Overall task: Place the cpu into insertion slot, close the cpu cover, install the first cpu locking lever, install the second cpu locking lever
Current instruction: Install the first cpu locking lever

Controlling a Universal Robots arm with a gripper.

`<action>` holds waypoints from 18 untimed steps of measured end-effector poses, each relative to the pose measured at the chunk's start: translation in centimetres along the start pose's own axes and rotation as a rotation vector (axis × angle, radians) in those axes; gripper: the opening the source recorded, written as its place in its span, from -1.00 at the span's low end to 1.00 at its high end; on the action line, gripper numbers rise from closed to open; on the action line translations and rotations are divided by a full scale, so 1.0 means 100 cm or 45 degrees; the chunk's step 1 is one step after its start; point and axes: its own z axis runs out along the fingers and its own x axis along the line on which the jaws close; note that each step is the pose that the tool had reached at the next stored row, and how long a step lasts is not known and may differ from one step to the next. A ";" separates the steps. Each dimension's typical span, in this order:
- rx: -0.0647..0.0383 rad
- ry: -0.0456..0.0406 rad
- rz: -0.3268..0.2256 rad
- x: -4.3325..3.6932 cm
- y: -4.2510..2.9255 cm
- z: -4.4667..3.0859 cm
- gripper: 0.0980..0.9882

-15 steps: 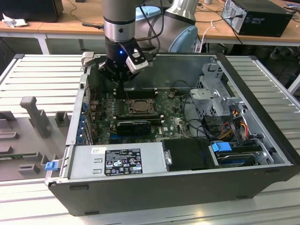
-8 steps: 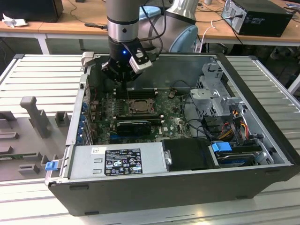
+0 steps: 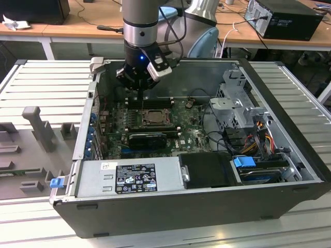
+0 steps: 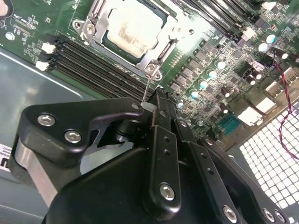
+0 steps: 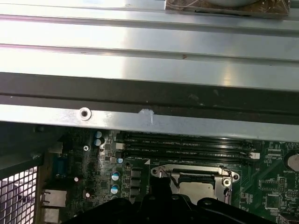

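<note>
Jaws: in the second wrist view your gripper has its black fingers pressed together with nothing between them. A thin wire lever rises from the socket corner right at the fingertips; you cannot tell whether it touches them.
Chip: the cpu lies flat in the insertion slot, just ahead of the jaws, its pale face showing through the cut-out.
Cover: the cpu cover looks folded down over the chip, its frame edge between the jaws and the chip.
Risk, lever: the lever is thin and springy; judged from here, a push slightly off line could let it slip past the fingertip and snap back.
Risk, board: the memory slots sit beside the jaws on one side and small capacitors on the other; a fingertip sliding off the lever could strike them.
Risk, cover: if the frame is not fully seated, forcing the lever could load the chip unevenly.
Case: the open computer case holds the green board, a power supply and a drive cage with cables, all well apart from the jaws except the board.
Arm: in the exterior view the gripper hangs inside the case over the socket.
</note>
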 end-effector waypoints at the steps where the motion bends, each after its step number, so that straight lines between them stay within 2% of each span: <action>1: 0.000 0.000 0.000 -0.0006 0.0000 0.0000 -0.98; 18: 0.000 0.000 0.000 -0.0185 -0.0011 0.0004 -0.98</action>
